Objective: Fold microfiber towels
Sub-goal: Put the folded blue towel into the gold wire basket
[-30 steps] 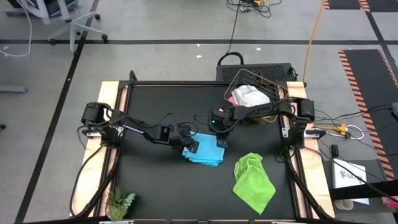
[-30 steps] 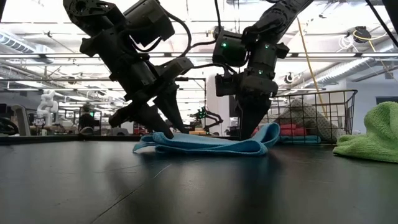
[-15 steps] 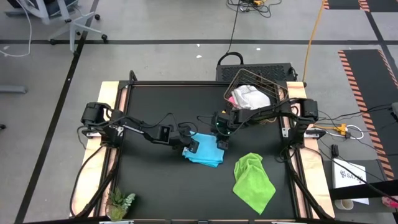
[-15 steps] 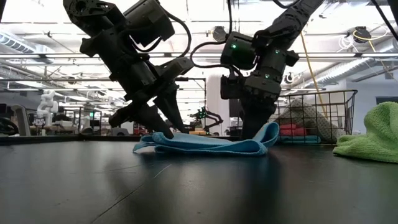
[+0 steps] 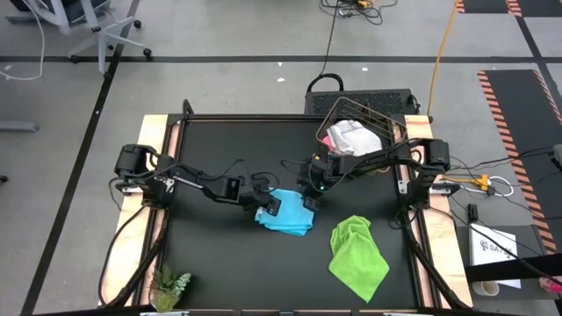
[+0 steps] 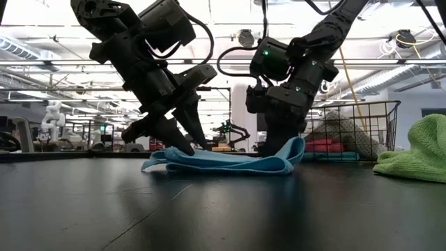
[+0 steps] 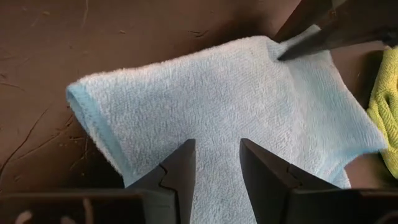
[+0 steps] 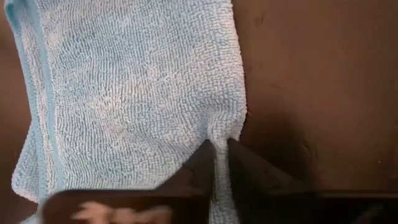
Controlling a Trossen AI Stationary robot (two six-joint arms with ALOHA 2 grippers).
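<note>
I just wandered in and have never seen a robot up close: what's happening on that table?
Two arms are working on a light blue towel mid-table. The right end effector is closing on one edge; the left end effector presses on the opposite side, fingers apart. A green towel lies crumpled nearby, and more cloths sit in a wire basket.

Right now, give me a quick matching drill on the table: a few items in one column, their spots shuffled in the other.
Items:
1. light blue towel
2. lime green towel
3. wire basket
4. small plant

Places:
A. near left corner of the table
B. far right corner, cloths inside
C. table centre, between both end effectors
D. crumpled, near right of centre

Pairs: 1-C, 2-D, 3-B, 4-A
</note>
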